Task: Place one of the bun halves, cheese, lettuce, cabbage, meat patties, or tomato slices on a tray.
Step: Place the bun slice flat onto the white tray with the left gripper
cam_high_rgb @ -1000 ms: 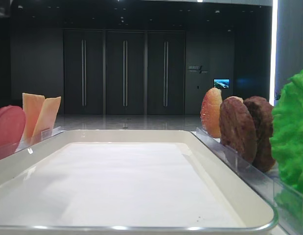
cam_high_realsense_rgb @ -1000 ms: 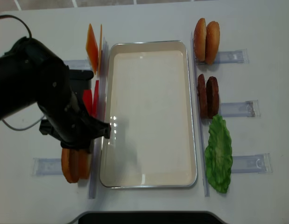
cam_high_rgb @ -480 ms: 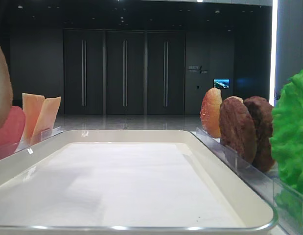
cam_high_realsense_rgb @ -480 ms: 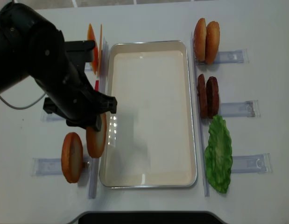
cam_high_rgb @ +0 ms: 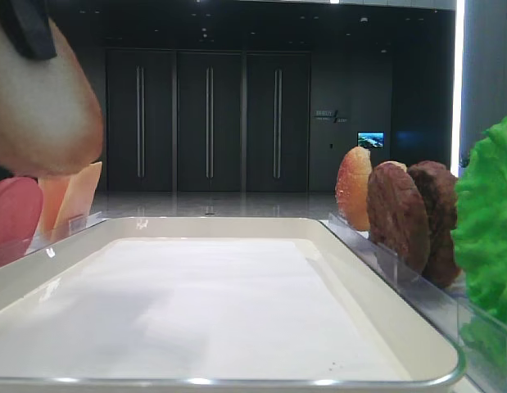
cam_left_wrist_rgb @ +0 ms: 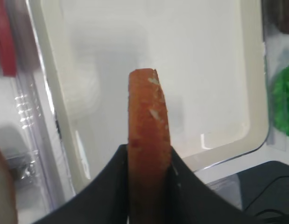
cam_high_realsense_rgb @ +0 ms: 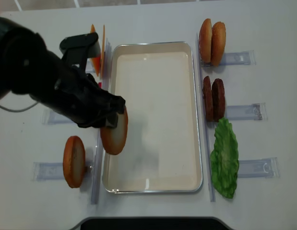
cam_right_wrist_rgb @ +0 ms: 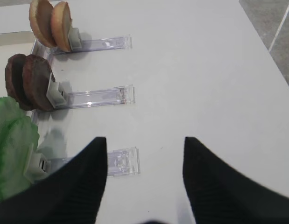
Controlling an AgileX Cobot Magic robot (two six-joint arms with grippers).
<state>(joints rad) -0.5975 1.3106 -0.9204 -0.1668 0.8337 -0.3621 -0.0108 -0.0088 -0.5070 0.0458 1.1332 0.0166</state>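
Exterior high (realsense): left gripper [cam_high_realsense_rgb: 111, 120] clamps bun half [cam_high_realsense_rgb: 114, 134], now carried over tray [cam_high_realsense_rgb: 153, 184] edge
Right gripper [cam_right_wrist_rgb: 145, 154]: spread wide

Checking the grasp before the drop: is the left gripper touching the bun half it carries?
Touching. The left wrist view shows the left gripper pressed against both faces of the bun half, which stands on edge above the tray.

A: We see a cream-white tray [cam_high_realsense_rgb: 153, 48] with a white liner, and a golden-brown bun [cam_high_realsense_rgb: 114, 135] with a pale face.

B: We also note dark brown patties [cam_high_realsense_rgb: 213, 99], bright green lettuce [cam_high_realsense_rgb: 225, 160], pale-orange cheese [cam_high_rgb: 65, 196], pinkish-red tomato [cam_high_rgb: 15, 217], and a black left gripper [cam_left_wrist_rgb: 146, 175].
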